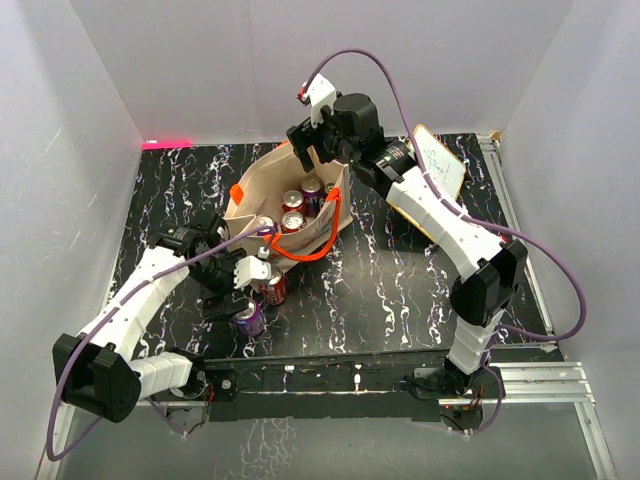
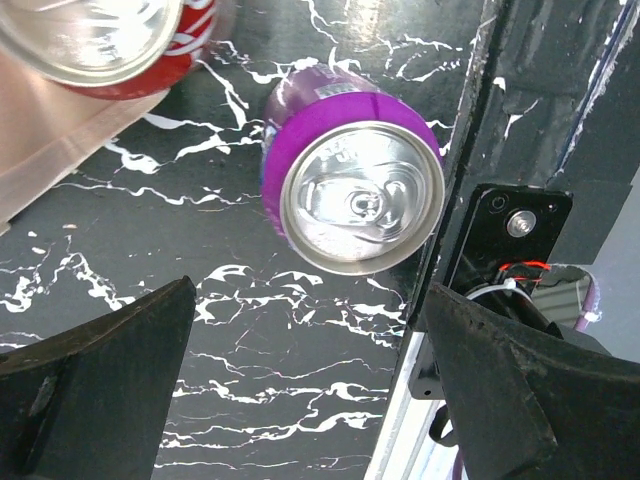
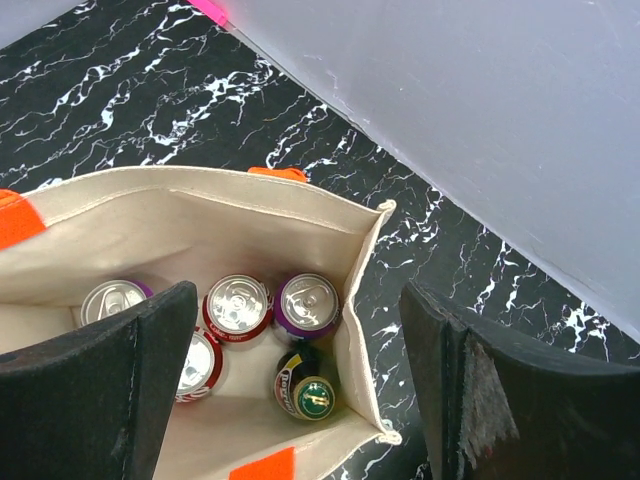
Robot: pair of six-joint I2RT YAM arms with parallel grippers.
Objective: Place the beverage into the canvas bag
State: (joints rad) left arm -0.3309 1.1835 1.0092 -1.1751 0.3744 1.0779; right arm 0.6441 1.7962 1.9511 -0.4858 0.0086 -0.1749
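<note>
2 cans stand outside the canvas bag (image 1: 268, 185), at its near-left on the table (image 1: 400, 290): 1 purple can (image 2: 355, 195), 1 red can (image 2: 100, 45). Left gripper (image 2: 310, 300) is spread wide and empty, with the purple can just beyond its fingertips. The right wrist view shows the bag's inside: 4 bagged cans (image 3: 237, 303), 1 dark green-yellow drink (image 3: 305, 392). Right gripper (image 3: 298, 295) is spread and empty, above the bag.

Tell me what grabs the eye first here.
The beige canvas bag with orange handles sits mid-table and already holds several drink cans. The open right gripper hovers over it. Next is the purple can on the black marbled table at front-left, framed by the open left gripper, with a red can beside it.
</note>
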